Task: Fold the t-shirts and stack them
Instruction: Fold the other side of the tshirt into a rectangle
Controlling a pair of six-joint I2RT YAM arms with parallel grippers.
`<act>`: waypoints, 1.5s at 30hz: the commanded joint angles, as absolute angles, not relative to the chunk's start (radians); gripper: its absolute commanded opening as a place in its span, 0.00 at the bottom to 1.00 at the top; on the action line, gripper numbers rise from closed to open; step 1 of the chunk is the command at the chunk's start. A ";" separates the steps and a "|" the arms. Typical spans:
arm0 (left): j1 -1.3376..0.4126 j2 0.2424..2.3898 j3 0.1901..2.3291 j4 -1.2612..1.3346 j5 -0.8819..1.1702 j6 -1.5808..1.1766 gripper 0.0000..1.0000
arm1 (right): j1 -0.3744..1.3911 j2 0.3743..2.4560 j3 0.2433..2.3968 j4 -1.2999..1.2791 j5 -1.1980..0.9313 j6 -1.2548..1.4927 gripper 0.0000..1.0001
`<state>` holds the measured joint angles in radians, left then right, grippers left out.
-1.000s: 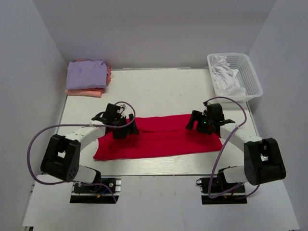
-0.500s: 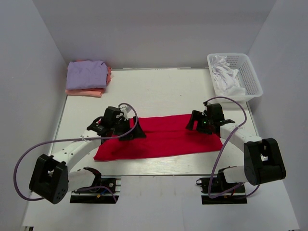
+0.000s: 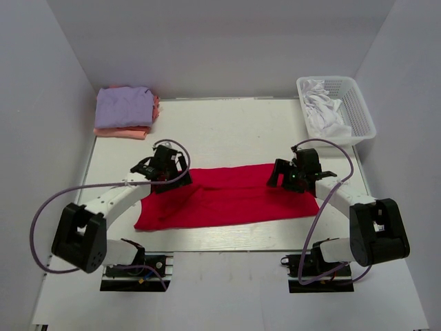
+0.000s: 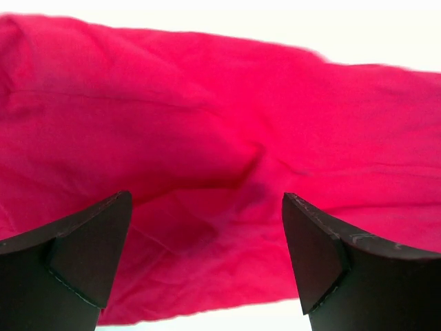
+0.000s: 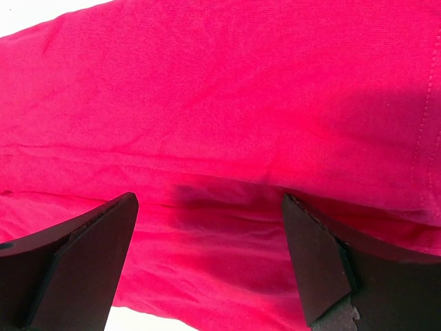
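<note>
Red shirt (image 3: pixel 227 195) lies folded in a long strip across the counter (image 3: pixel 227 131) — an arm over each end.
Top: lavender shirt (image 3: pixel 122 105) on pink shirt (image 3: pixel 120 132), far-left corner. Left wrist: left jaws released above red cloth. Right wrist: right jaws released too — nothing gripped.

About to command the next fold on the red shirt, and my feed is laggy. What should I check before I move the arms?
1. Left gripper open, nothing between its fingers: ok.
2. Right gripper open and empty: ok.
3. Both grippers above the red t-shirt, one near each end: ok.
4. Red t-shirt lies as a long folded strip, wholly on the table: ok.
5. Fingertips touching the cloth: cannot tell.
6. Far-left stack, lavender t-shirt on top of the salmon-pink t-shirt, apart from both arms: ok.
</note>
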<state>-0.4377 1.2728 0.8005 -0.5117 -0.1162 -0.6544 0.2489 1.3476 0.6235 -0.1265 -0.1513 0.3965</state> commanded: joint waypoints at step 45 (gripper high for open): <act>-0.463 0.949 0.434 -0.160 0.245 -0.692 1.00 | 0.244 1.293 0.629 -0.140 -0.149 0.371 0.90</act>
